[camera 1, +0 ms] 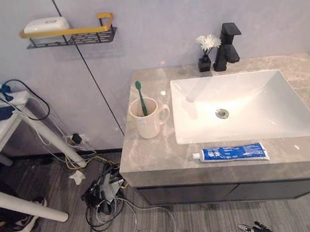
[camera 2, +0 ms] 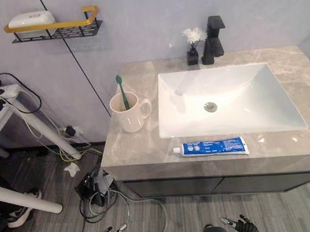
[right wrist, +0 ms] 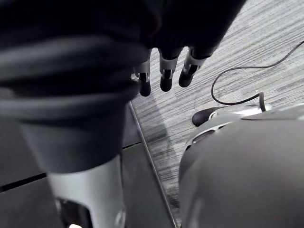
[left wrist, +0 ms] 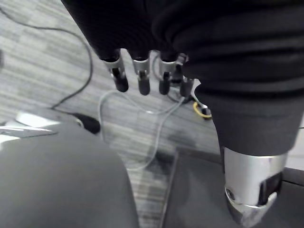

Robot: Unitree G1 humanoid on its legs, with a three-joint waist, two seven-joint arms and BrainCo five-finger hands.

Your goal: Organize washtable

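Evidently nothing has been picked up yet. The left hand hangs with its dark-tipped fingers straight and relaxed, gripping nothing. The right hand is the same, fingers loose and empty. Both hands are low over the grey wood-grain floor, well short of the washtable.

The tidying looks barely begun, if at all. A blue-and-white toothpaste tube lies flat along the washtable's front edge, just in front of the basin, its white cap pointing toward the left edge. That is probably the piece to put away, perhaps into the mug or up on the shelf; which one, I cannot tell. The mug stands near the left edge, just beside the basin, and a green toothbrush stands upright in it.

The top is polished grey stone with pale veining, square-cornered. The basin is glossy white and rectangular, with sloping walls. The tube is soft and flattened, so it should pinch easily. The mug is cream ceramic, round, with a handle. At the back edge stand an angular matte black faucet and a small dark vase of white flowers. The wall shelf is black wire with a yellow rail, and it carries a rounded white soap.
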